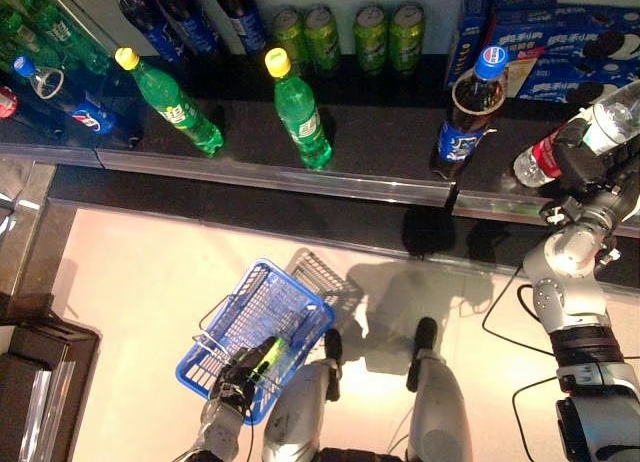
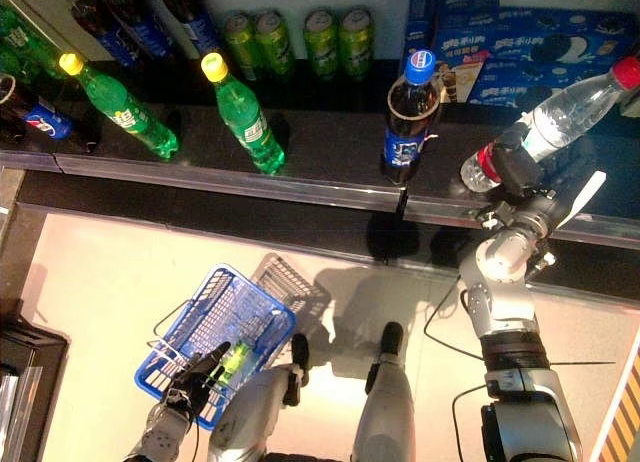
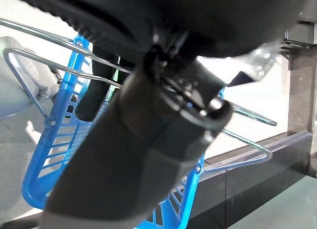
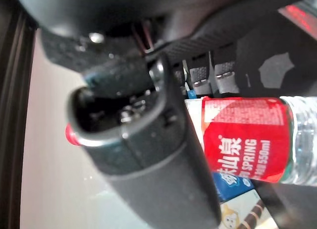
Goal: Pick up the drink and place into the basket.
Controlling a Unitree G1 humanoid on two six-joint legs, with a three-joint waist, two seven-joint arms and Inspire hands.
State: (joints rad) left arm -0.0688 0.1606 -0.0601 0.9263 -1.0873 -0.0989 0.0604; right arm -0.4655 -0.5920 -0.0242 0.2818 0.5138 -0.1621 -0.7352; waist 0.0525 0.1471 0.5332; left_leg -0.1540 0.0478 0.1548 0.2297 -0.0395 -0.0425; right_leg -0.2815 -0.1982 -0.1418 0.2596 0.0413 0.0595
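- Dark shelf [image 1: 380, 142] above a pale floor sets the scene, stocked with bottles, cans and blue boxes.
- On that shelf the right hand [image 2: 520, 167] has its fingers curled round the water bottle [image 2: 570, 107] at the red label, the bottle tilted with its red cap pointing away from the robot; the right wrist view shows the fingers wrapped on the label.
- Just to the bottle's left stands a cola bottle [image 1: 468, 112], with blue snack boxes [image 1: 560, 47] behind it.
- Further left are two green soda bottles [image 1: 300, 112] and a row of green cans [image 1: 350, 37].
- Low at the left, the left hand [image 1: 240, 377] is closed on the wire handle of the blue basket [image 1: 290, 302], which already holds a green item.
- Judged from here, the step is the lift: the bottle should rise clear of the shelf lip before swinging left.
- Open floor between shelf and basket gives room; the cola bottle is the nearest obstacle.
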